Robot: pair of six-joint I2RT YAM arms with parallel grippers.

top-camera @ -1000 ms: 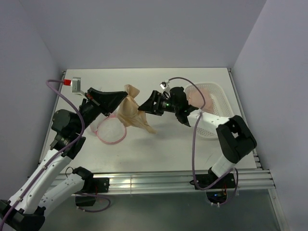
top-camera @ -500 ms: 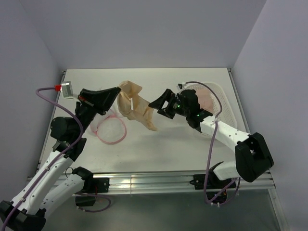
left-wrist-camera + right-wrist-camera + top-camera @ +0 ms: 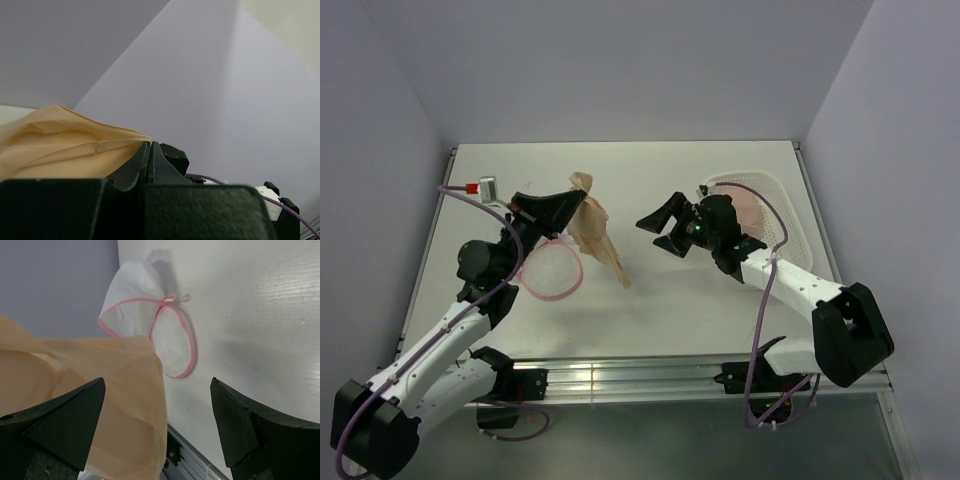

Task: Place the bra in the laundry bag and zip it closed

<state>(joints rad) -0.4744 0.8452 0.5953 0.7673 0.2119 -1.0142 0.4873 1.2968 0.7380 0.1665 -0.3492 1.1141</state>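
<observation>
Hanging from the left gripper, the bra droops over the table. Its peach-tan fabric is bunched at the far end and tapers to a point toward the near right. The left wrist view shows the jaws pressed together with a fold of the bra pinched between them. Whether the lower tip touches the table cannot be told. The right gripper sits to the right of the bra and apart from it, its fingers spread wide with nothing between them. The laundry bag lies flat on the table just left of the hanging fabric, partly under the left arm's wrist. From the right wrist camera the laundry bag shows white mesh with its pink zipper rim parted into a loop, and the bra is in front of it. At the far right of the table stands a white perforated basket with a pale pink garment inside.
</observation>
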